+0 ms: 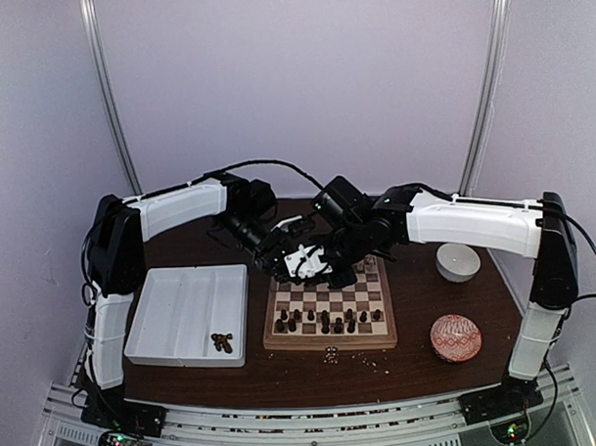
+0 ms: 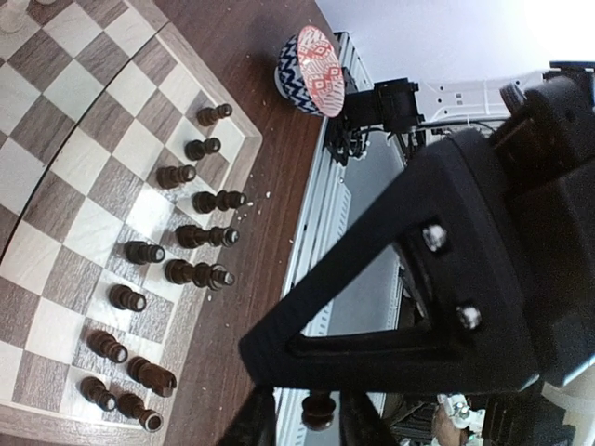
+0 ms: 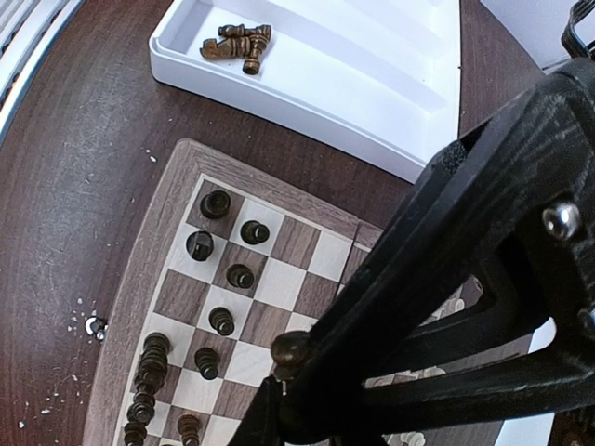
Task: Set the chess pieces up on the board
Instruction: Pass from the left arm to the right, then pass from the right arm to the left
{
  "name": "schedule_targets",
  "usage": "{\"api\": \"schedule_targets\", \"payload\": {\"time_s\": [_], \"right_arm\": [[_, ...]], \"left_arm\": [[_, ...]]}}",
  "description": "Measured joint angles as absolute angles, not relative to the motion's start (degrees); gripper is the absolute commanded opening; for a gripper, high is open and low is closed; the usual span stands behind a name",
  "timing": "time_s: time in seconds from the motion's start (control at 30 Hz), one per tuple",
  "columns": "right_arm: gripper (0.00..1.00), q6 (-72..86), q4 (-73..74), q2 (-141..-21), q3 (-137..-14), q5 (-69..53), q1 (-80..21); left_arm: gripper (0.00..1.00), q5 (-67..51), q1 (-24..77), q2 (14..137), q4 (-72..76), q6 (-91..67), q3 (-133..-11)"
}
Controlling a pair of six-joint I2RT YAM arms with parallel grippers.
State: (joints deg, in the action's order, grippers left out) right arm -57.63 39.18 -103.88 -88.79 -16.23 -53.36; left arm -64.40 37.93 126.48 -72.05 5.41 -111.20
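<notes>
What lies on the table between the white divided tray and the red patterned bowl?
The board, with dark chess pieces on its near rows, lies between the tray and the bowl, as the top view shows.

The left tool (image 1: 297, 254) and the right tool (image 1: 341, 265) hang almost tip to tip over the far edge of the board (image 1: 374, 303). The left jaws are slightly open, and the right jaws are nearly closed. Nearer than both tools, dark chess pieces (image 1: 326, 321) stand in two rows on the board's near side. Left of the left tool lies a white tray (image 1: 173, 296) holding loose dark pieces (image 1: 222, 342). Right of the right tool sits a white bowl (image 1: 458, 262), and a patterned bowl (image 1: 456, 337) sits nearer on the table (image 1: 418, 307).
</notes>
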Motion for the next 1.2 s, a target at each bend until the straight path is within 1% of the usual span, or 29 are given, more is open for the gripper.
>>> {"api": "schedule_targets", "payload": {"time_s": [0.13, 0.23, 0.33, 0.43, 0.5, 0.57, 0.63, 0.73, 0.83, 1.2], "right_arm": [[0.11, -56.05, 39.27, -102.74, -87.70, -17.74, -52.66], [0.10, -53.74, 39.70, -101.62, -87.70, -20.82, -51.09], [0.11, -50.28, 40.66, -100.47, -87.81, -25.43, -48.14], [0.11, -45.45, 42.13, -99.96, -88.68, -32.25, -44.27], [0.11, -42.41, 42.65, -99.96, -89.06, -37.23, -41.98], [0.11, -39.35, 43.09, -99.96, -89.06, -41.78, -39.75], [0.11, -36.75, 43.27, -99.96, -89.06, -45.19, -38.09], [0.11, -33.50, 43.27, -99.96, -89.06, -49.10, -37.19], [0.12, -31.24, 43.24, -99.96, -89.06, -51.88, -37.19], [0.12, -27.73, 42.87, -99.98, -89.54, -55.35, -37.23]], "left_arm": [[0.33, -62.46, 37.04, 126.21, -71.00, 3.64, -111.04], [0.33, -59.00, 35.92, 123.92, -68.64, 1.74, -109.01], [0.31, -54.26, 34.98, 116.97, -62.15, -1.37, -102.35], [0.31, -48.99, 34.76, 105.08, -48.53, -5.87, -89.93], [0.34, -45.28, 35.31, 94.72, -35.66, -8.93, -79.15], [0.34, -41.28, 36.67, 85.76, -21.78, -10.00, -69.45], [0.34, -37.60, 39.16, 80.73, -12.01, -9.37, -63.92], [0.34, -33.95, 42.87, 80.86, -4.03, -7.29, -63.16], [0.33, -32.05, 44.73, 82.81, -0.25, -5.61, -63.40], [0.35, -32.64, 46.68, 90.48, 2.28, -3.97, -68.51]]}}
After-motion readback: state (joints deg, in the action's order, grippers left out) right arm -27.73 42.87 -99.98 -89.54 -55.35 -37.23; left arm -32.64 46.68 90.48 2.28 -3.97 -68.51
